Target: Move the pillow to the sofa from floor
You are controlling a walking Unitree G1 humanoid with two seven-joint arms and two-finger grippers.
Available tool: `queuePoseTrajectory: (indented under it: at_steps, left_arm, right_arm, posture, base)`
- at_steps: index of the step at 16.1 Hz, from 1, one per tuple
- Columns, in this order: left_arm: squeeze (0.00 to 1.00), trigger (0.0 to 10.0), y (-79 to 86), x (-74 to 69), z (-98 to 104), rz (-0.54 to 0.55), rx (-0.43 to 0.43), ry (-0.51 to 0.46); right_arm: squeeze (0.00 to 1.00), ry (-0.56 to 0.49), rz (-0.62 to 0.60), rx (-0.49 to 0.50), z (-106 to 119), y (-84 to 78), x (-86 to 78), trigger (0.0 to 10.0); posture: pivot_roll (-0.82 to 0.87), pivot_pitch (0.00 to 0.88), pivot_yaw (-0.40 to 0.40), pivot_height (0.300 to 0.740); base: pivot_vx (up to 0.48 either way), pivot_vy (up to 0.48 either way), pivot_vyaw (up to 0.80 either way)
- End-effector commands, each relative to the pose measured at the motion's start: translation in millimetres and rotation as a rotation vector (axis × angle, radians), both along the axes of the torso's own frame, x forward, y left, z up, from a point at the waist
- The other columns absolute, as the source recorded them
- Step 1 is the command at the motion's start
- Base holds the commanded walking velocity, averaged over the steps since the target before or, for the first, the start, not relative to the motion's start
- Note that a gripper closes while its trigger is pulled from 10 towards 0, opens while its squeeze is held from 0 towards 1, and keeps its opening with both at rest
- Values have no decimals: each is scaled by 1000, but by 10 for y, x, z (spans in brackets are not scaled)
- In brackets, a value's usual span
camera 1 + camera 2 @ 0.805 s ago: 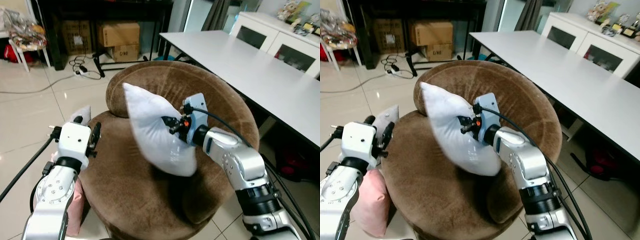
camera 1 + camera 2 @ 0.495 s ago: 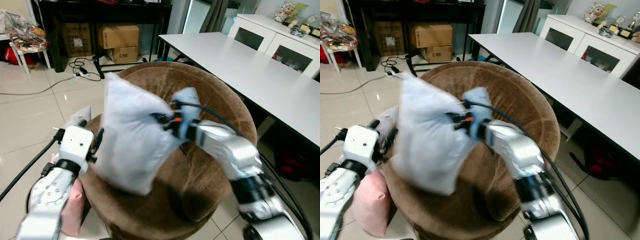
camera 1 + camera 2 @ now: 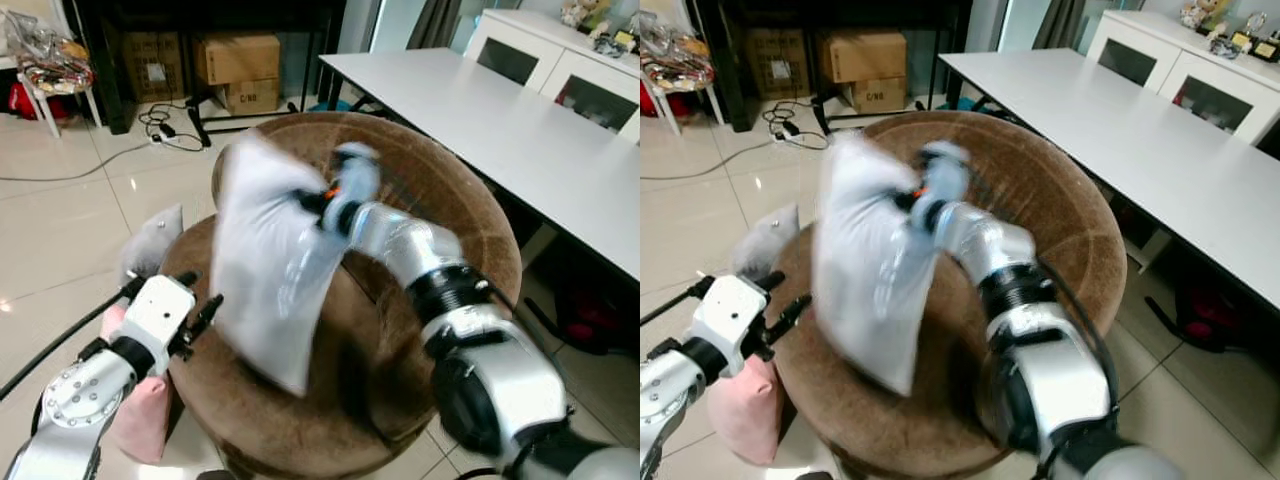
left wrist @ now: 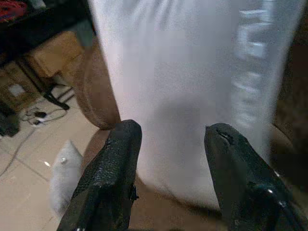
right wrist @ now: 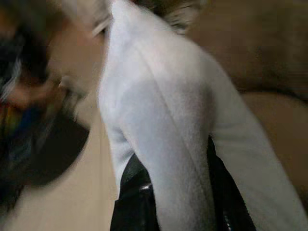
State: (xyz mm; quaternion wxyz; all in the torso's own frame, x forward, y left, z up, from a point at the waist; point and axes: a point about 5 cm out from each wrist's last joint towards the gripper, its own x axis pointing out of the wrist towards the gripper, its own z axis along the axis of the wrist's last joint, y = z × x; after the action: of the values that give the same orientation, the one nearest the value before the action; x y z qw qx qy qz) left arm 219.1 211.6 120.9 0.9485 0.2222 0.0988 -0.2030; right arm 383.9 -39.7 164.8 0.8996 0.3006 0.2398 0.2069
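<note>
White pillow (image 3: 265,270) frame centre, hanging over brown sofa (image 3: 420,190) seat. Right gripper (image 3: 318,205) fingers pinch upper edge fabric. Left gripper (image 4: 168,159) fingers spread, empty, near pillow. Likely light, soft, floppy; bunched edge grips best.

A white pillow (image 5: 159,120) runs through the middle of the blurred picture, pinched between the two black jaws of the right gripper (image 5: 180,190). Brown sofa (image 5: 260,53) plush lies behind it toward 2 o'clock, and dark blurred shapes sit at 9 o'clock.
</note>
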Motion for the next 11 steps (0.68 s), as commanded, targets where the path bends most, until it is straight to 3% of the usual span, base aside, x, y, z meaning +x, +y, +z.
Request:
queuePoseTrajectory:
  at_steps: [1,3,5,7,11]
  left_arm:
    - [0,10000,-72,-29,-9,-38,-14,17]
    - [0,10000,-86,-29,-27,-42,-9,23]
    - [0,10000,-89,-30,-32,-44,-9,27]
    - [0,10000,-93,-47,-38,-52,-16,39]
    - [0,10000,-113,-58,-54,-93,-31,71]
  right_arm:
    - [0,65,-186,79,-24,-271,97,10000]
    - [0,227,-418,74,-314,-633,80,10000]
    - [0,293,-530,48,-480,-841,33,10000]
    - [0,358,-611,52,-626,-1007,-29,10000]
    - [0,414,-674,30,-745,-1120,-92,10000]
  posture:
    - [84,0,-101,740]
    - [85,0,-104,740]
    - [91,0,-115,740]
    - [89,0,-115,740]
    - [74,0,-103,740]
  base:
    - [0,0,0]
    - [0,0,0]
    - [0,0,0]
    - [0,0,0]
    - [0,0,0]
